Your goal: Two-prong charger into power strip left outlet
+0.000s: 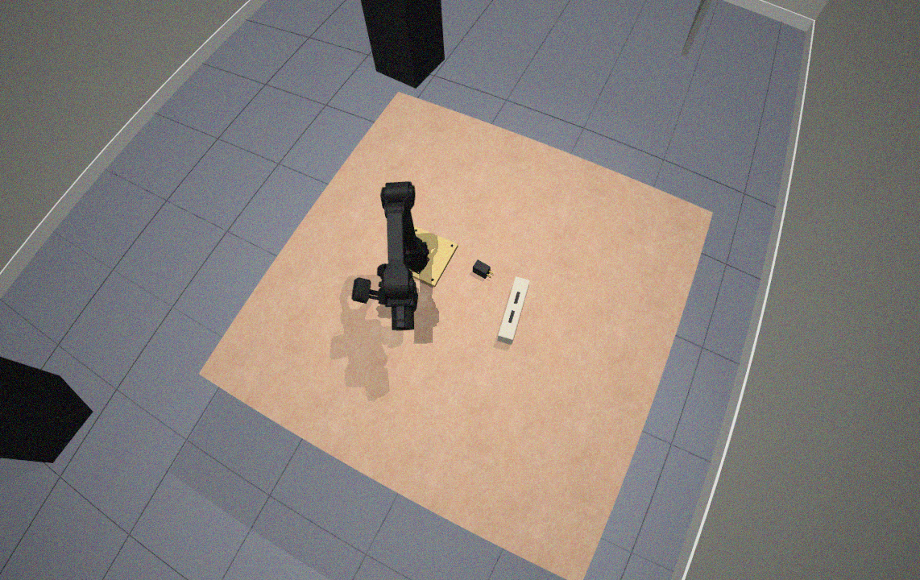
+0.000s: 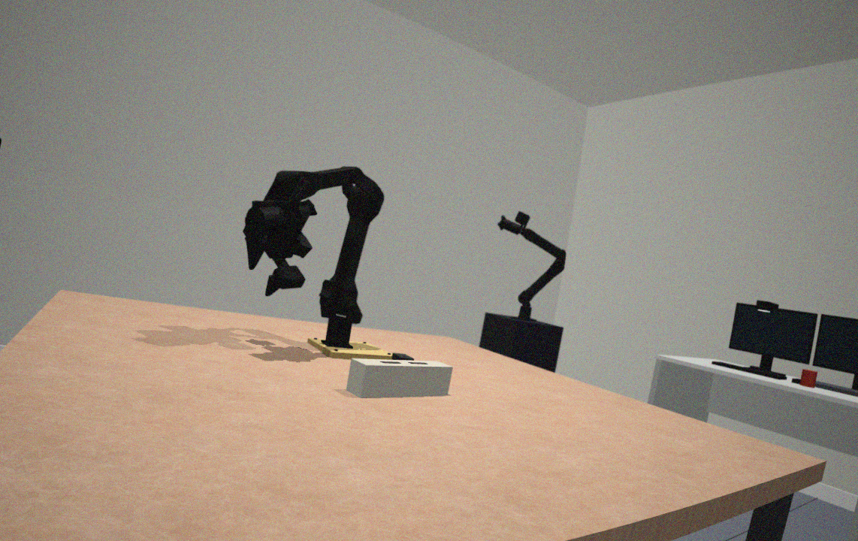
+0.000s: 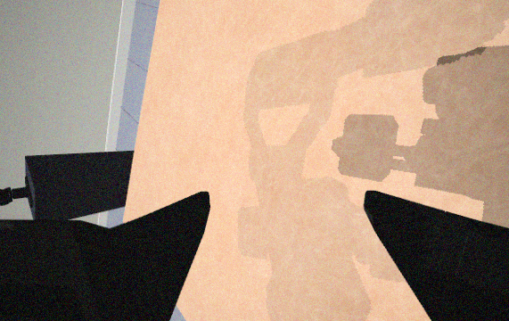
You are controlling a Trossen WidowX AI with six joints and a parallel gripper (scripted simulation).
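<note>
Pincer: spread wide, nothing between its tips, raised above the counter; left of centre in the top view.
Arm: bent over, upper left of centre in the exterior view.
Base plate: yellow, its right edge near the charger.
Charger: just right of centre in the top view, unplugged, prongs toward lower right.
Power strip: beside the charger, a narrow gap between; broad room rightward to the counter's edge.
</note>
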